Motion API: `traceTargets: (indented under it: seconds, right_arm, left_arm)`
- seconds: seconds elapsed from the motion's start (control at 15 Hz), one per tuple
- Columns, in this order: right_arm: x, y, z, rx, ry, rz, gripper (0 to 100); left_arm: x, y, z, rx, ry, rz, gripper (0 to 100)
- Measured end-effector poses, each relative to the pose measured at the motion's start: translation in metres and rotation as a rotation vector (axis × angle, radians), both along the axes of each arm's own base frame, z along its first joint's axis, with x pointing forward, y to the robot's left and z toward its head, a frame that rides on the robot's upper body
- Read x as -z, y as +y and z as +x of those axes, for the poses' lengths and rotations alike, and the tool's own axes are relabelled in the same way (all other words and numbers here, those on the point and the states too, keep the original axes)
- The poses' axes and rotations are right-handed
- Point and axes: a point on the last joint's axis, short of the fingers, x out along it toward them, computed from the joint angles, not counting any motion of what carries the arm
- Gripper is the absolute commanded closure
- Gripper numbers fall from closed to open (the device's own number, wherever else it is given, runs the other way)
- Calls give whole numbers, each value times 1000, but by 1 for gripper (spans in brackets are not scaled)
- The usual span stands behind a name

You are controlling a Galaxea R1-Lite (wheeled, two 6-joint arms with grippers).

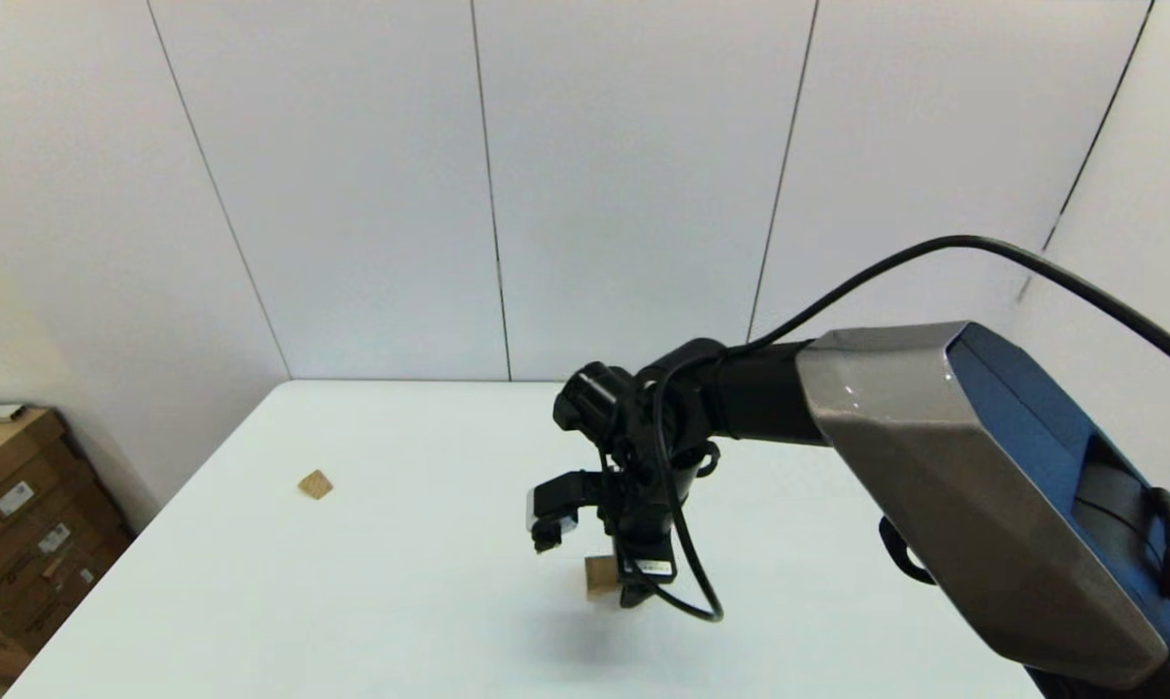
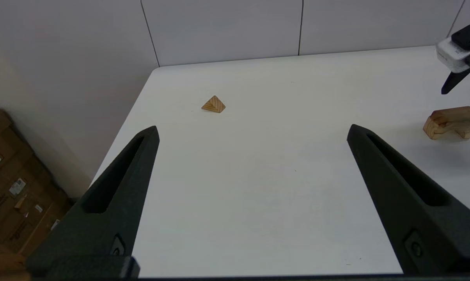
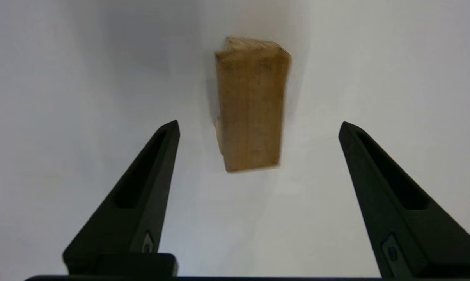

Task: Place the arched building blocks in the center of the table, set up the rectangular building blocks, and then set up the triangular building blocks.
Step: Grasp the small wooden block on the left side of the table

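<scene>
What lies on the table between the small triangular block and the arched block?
Nothing: in the left wrist view only bare white table runs from the triangular block to the arched block.

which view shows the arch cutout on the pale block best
The left wrist view: the arched block shows side-on there, its notch visible underneath. The right wrist view shows only its plain top, below the open right tool. In the head view that tool mostly hides it.
</scene>
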Motion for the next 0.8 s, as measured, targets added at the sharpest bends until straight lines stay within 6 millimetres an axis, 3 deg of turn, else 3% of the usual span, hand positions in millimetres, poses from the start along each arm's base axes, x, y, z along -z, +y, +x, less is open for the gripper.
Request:
traceTargets:
  seconds: [0.27, 0.47, 0.8]
  right_arm:
    - [-41, -38, 18, 157, -60, 73, 0]
    - [-91, -82, 24, 352, -130, 167, 0]
    - [-168, -157, -3, 654, -229, 318, 0]
  left_arm:
    - [0, 0, 0, 0, 0, 0, 0]
    - [0, 0, 0, 0, 0, 0, 0]
    - [0, 0, 0, 0, 0, 1, 0]
